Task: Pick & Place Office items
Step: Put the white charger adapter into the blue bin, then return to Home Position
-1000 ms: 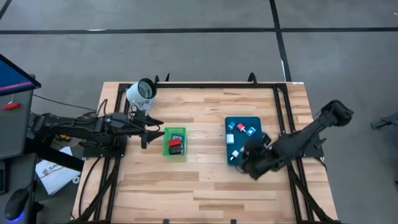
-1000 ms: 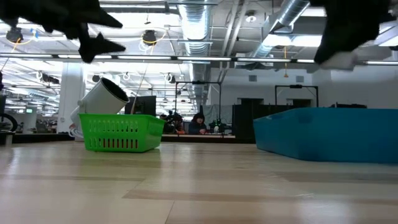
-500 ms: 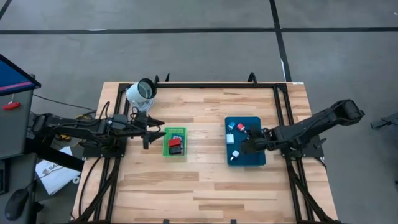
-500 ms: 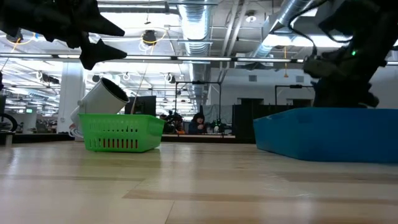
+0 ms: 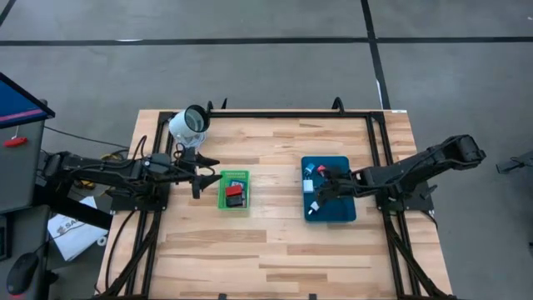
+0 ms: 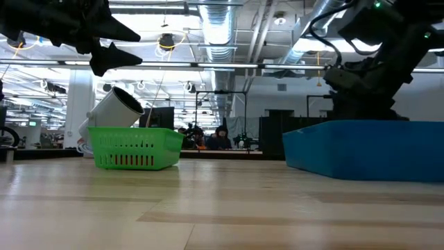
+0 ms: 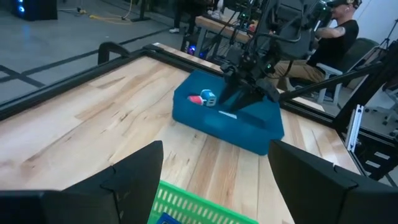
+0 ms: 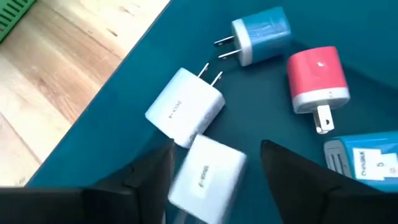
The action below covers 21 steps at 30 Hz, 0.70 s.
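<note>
I count two trays on the surface: one green tray near the left arm and one dark blue tray near the right arm. One white cylinder lies tilted behind the green tray.

Right wrist view, contents of the blue tray: I count five plug-type items. Two white plugs lie side by side and touching; the upper white plug has its long axis diagonal, prongs aimed toward the blue plug. The second white plug sits directly between the fingers of the right pincer, which are spread to either side of it and not closed on it. The blue plug has its prongs aimed toward the wood beyond the tray's edge. One red plug with a white base lies just beside the blue one, prongs aimed toward a second blue plug, which is cut off at the frame edge.

In the high view, the green tray holds one red item and one black item; a blue patch shows at its far end, too small for me to identify.

The left pincer hangs above the surface just beside the green tray, fingers spread, holding nothing.
</note>
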Each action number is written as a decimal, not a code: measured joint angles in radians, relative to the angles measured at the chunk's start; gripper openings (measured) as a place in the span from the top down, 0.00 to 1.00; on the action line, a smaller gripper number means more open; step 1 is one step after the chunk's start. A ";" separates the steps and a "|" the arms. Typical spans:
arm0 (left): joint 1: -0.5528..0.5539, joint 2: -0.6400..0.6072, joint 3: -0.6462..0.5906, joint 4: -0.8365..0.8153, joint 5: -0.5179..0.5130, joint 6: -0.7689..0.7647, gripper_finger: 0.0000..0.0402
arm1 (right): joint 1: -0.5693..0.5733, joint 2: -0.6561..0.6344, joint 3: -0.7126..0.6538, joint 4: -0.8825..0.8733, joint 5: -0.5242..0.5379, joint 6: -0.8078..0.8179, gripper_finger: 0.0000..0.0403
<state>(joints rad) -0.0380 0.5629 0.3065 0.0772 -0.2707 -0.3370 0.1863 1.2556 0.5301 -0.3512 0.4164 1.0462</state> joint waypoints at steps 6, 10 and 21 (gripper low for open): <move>0.000 -0.040 0.000 0.014 0.004 0.078 0.29 | 0.022 -0.019 0.001 0.001 0.001 0.021 0.36; 0.000 -0.120 0.000 0.000 -0.011 0.139 0.29 | 0.053 -0.060 0.001 -0.004 0.003 0.047 0.36; 0.010 -0.380 -0.188 0.023 0.035 0.145 0.33 | 0.094 -0.124 0.001 -0.014 0.045 0.069 0.36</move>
<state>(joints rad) -0.0277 0.1832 0.1181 0.0998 -0.2361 -0.1919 0.2806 1.1312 0.5312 -0.3651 0.4618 1.1156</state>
